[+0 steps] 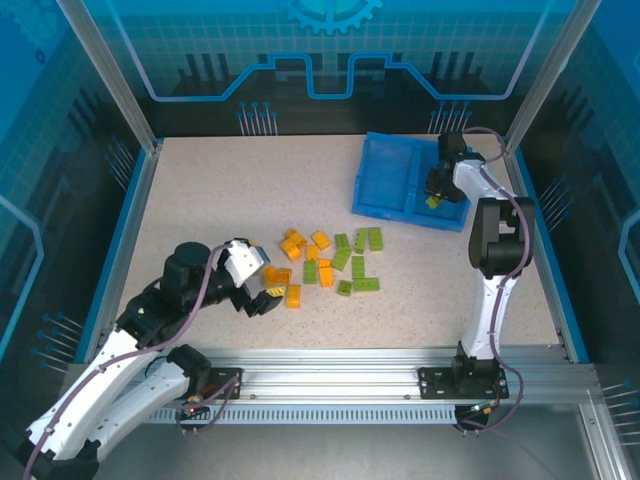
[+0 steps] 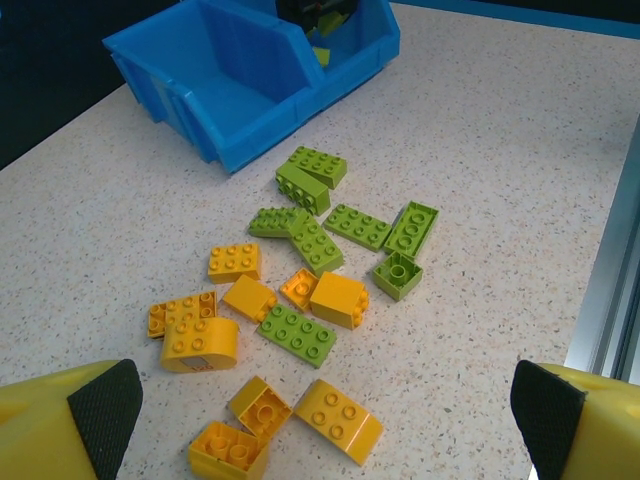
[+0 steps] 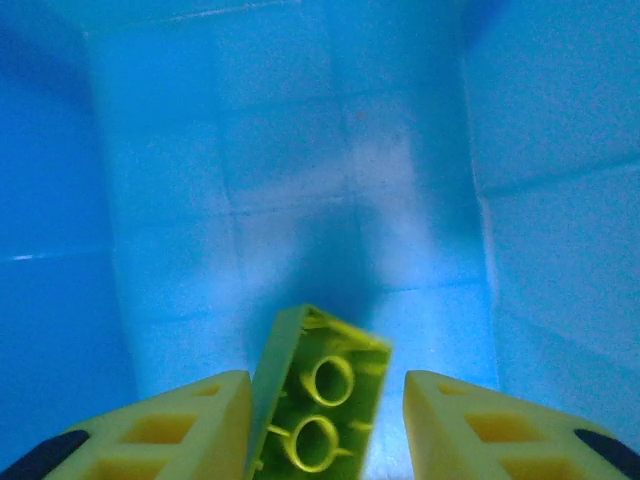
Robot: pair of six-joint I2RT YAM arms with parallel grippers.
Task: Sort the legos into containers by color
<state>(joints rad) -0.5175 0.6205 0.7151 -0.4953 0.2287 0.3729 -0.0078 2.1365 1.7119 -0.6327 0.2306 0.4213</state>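
Note:
My right gripper (image 1: 436, 190) hangs inside the right compartment of the blue tray (image 1: 385, 180). In the right wrist view its jaws (image 3: 325, 420) stand apart around an olive-green lego (image 3: 315, 400), underside up. The brick leans on the left finger (image 3: 190, 425), with a gap to the right finger (image 3: 480, 420). My left gripper (image 1: 268, 288) is wide open high over the left end of the lego pile. Below its pads (image 2: 105, 400) lie orange bricks (image 2: 336, 420) with nothing gripped. Orange legos (image 1: 300, 243) and green legos (image 1: 355, 262) lie mixed mid-table.
The tray (image 2: 240, 80) sits at the back right, its left compartment bare. A metal rail (image 1: 330, 365) runs along the table's near edge, and blue-edged walls close the sides. The right arm's upright links (image 1: 490, 260) stand just right of the pile.

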